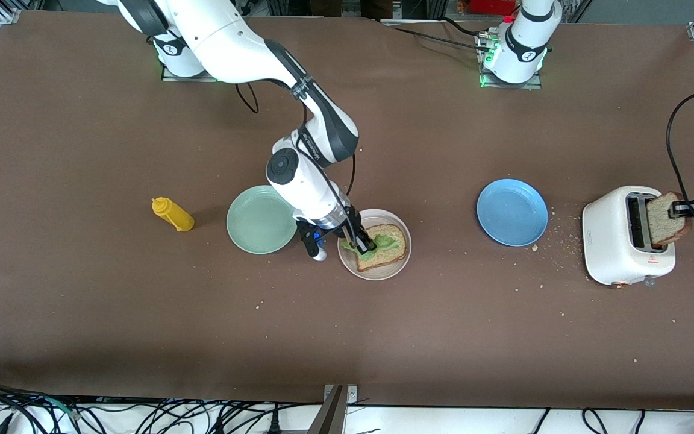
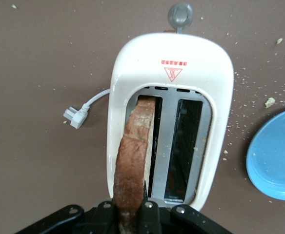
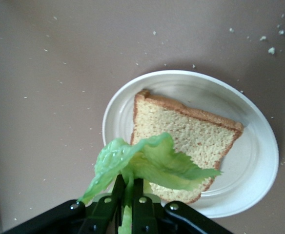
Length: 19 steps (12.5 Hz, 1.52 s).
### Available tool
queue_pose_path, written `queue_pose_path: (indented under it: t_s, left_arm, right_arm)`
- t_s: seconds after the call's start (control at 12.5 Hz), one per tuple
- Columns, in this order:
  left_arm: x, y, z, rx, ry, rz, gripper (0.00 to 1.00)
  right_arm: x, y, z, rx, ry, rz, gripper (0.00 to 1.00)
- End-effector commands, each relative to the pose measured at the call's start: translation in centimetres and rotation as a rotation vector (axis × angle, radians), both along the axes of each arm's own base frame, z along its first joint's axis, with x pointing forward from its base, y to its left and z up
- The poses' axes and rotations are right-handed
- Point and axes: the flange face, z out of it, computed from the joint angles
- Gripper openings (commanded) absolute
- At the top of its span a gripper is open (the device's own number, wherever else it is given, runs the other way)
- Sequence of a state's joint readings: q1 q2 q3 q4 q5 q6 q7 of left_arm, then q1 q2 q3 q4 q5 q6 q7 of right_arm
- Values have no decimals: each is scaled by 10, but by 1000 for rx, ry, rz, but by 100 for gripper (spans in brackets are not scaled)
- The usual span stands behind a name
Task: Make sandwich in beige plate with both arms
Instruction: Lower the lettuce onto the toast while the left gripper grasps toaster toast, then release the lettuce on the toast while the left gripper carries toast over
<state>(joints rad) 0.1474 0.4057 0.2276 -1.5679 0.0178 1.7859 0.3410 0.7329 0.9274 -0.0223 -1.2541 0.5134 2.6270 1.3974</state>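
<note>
The beige plate (image 1: 399, 258) sits mid-table with one slice of white bread (image 1: 390, 243) on it; both show in the right wrist view, plate (image 3: 250, 161) and bread (image 3: 191, 136). My right gripper (image 1: 364, 244) is shut on a ruffled green lettuce leaf (image 1: 378, 245), (image 3: 147, 163), holding it over the bread's edge. My left gripper (image 1: 681, 209) is shut on a second bread slice (image 1: 666, 220), (image 2: 132, 165), held upright partly in a slot of the white toaster (image 1: 609, 241), (image 2: 220, 78).
A mint-green plate (image 1: 261, 219) lies beside the beige plate toward the right arm's end. A yellow mustard bottle (image 1: 172, 214) lies past it. A blue plate (image 1: 511, 211), (image 2: 276, 156) sits between the beige plate and toaster. Crumbs are scattered around the toaster.
</note>
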Motion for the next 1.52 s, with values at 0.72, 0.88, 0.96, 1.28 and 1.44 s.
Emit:
queue_pose_path:
  t_s: [0.72, 0.88, 0.96, 1.28, 1.44]
  left_arm:
    - [17, -90, 111, -253, 54, 9, 0]
    - [26, -128, 98, -319, 71, -22, 0]
    - [29, -144, 84, -360, 101, -40, 0]
    - [49, -247, 22, -576, 196, -127, 0]
    - [57, -277, -15, -699, 240, -111, 0]
  right_arm:
    - [-13, 16, -33, 14, 30, -7, 86]
    - [-13, 17, -32, 18, 38, -23, 98]
    - [-13, 17, -32, 18, 39, -24, 98]
    - [-8, 11, -13, -4, 63, -1, 98]
    - [8, -12, 18, -53, 91, 15, 98]
